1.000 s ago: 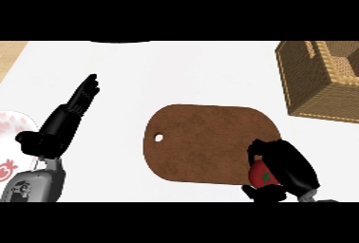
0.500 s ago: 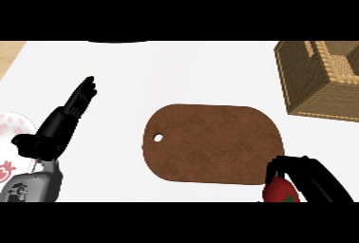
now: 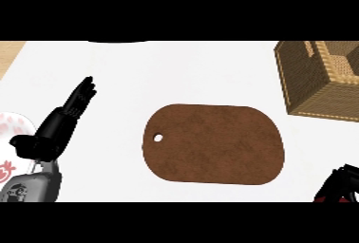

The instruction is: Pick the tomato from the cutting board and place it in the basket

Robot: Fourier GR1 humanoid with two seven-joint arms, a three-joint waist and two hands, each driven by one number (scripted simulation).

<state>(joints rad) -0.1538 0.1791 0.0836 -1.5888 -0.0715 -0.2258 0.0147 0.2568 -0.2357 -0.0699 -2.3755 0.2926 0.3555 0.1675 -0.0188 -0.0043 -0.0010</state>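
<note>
The brown cutting board [image 3: 214, 143] lies bare in the middle of the white counter, its small hole at its left side. A woven basket [image 3: 319, 78] stands at the back right. My right hand [image 3: 341, 185] shows only at the lower right corner, off the board's right edge, with its fingers curled. Only a trace of the red tomato [image 3: 336, 199] peeks out beneath them; the rest is hidden. My left hand [image 3: 60, 126] rests open at the left, fingers straight and pointing away.
A white plate with red markings [image 3: 14, 130] sits at the far left beside my left forearm. A dark round object [image 3: 119, 42] is cut off by the back edge. Bare white counter lies between board and basket.
My right hand, shut on the tomato, has drawn back off the board's front right corner toward the lower right and now mostly leaves the view. The left hand has stayed still.
</note>
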